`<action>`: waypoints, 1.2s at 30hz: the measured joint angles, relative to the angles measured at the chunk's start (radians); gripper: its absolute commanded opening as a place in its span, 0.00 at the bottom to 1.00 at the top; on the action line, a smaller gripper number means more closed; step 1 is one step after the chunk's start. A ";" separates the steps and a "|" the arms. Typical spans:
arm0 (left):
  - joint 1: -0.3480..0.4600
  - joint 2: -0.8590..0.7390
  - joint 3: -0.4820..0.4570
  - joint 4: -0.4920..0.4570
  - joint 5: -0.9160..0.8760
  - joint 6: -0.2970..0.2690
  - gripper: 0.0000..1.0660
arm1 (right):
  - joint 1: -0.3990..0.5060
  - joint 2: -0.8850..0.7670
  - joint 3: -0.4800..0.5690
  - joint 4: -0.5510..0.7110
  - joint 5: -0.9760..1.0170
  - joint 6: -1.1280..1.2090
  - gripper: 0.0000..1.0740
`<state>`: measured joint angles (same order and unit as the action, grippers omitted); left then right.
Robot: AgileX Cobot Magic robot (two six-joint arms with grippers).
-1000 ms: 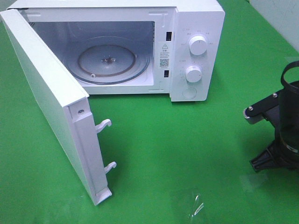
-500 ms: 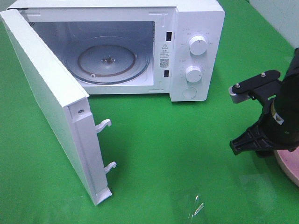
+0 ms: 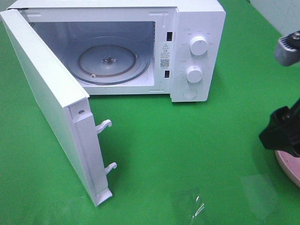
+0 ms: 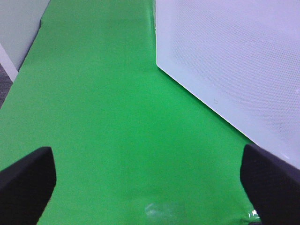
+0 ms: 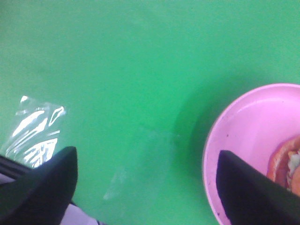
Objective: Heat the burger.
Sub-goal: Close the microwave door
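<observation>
Burger (image 5: 288,164) on pink plate (image 5: 243,126), beside right end effector (image 5: 145,187), off to one finger's side, fingers spread. Left end effector (image 4: 145,187) also spread, well away by microwave door (image 4: 234,61).

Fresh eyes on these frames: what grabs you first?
The white microwave at the back of the green table, its door swung wide toward the front left and the glass turntable bare. Then the pink plate at the right edge, with the burger just peeking in, and the right gripper open beside the plate's rim.
</observation>
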<state>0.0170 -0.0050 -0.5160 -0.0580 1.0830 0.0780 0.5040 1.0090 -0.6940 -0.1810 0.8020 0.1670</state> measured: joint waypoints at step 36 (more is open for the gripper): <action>0.000 0.000 0.000 0.000 0.000 0.000 0.94 | -0.389 -1.013 0.199 0.101 0.169 -0.075 0.68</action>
<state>0.0170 -0.0050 -0.5160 -0.0580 1.0830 0.0780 0.1150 -0.0040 -0.4950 -0.0800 0.9710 0.0920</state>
